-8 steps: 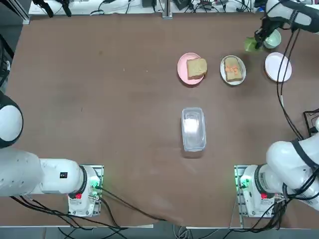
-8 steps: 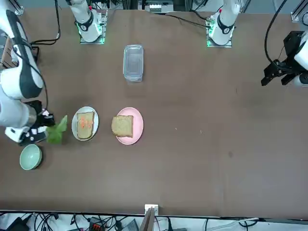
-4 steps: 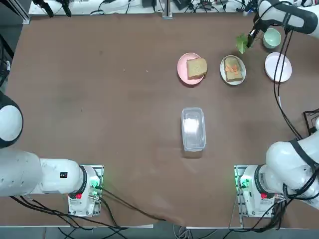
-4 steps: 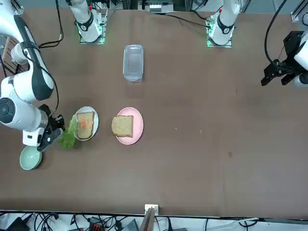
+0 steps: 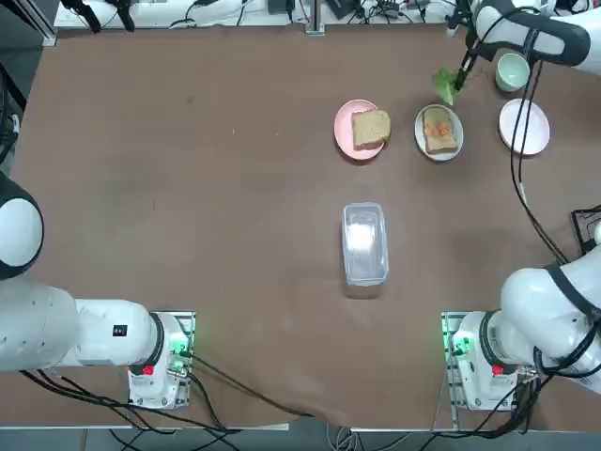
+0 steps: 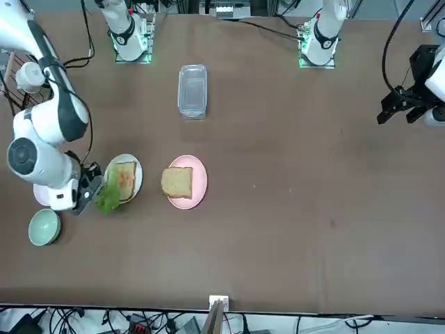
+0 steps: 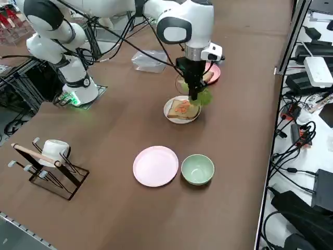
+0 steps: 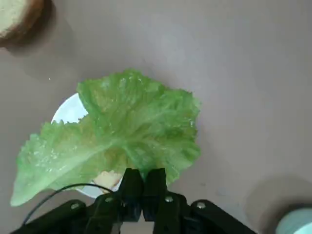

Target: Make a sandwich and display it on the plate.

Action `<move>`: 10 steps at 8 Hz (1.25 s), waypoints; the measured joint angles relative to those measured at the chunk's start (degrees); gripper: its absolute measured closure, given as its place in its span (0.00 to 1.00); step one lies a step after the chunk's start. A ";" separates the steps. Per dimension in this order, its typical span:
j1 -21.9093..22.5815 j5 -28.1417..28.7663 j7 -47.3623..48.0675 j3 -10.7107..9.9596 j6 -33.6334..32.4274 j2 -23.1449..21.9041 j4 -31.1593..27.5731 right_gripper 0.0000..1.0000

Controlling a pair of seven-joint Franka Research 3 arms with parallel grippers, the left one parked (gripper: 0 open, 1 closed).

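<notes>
My right hand [image 8: 143, 183] is pinched shut on a lettuce leaf [image 8: 117, 126], gripping it by one edge so the leaf hangs from my fingers. In the overhead view the leaf [image 5: 444, 85] hangs just beyond the far edge of the white plate [image 5: 419, 125]; from across the table it overlaps that plate's near rim [image 6: 108, 197]. On the plate lies one slice of toast [image 5: 439, 131] with orange-red bits [image 5: 437, 127] on top; it is open-faced, with no second slice over it. Through my wrist camera I see the leaf spread wide, covering most of the plate [image 8: 68, 111], with only a pale arc of rim and a bit of toast showing under it. The other slice [image 5: 371, 127] sits on a pink plate [image 5: 346, 139] just beside the white one, toward the middle of the table [image 5: 188, 188]. A second pink plate [image 5: 524, 127] lies on the other side of the white plate, with a small green bowl [image 5: 513, 71] near it. A clear lidded box [image 5: 364, 243] stands well apart, nearer my base.
</notes>
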 joint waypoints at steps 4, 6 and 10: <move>-7.63 -1.92 -2.12 0.20 18.63 -5.75 -16.96 0.96; -8.45 -3.81 -2.49 0.23 19.71 -5.95 -18.63 0.96; -8.07 -4.78 -2.49 0.69 20.05 -4.50 -19.41 0.96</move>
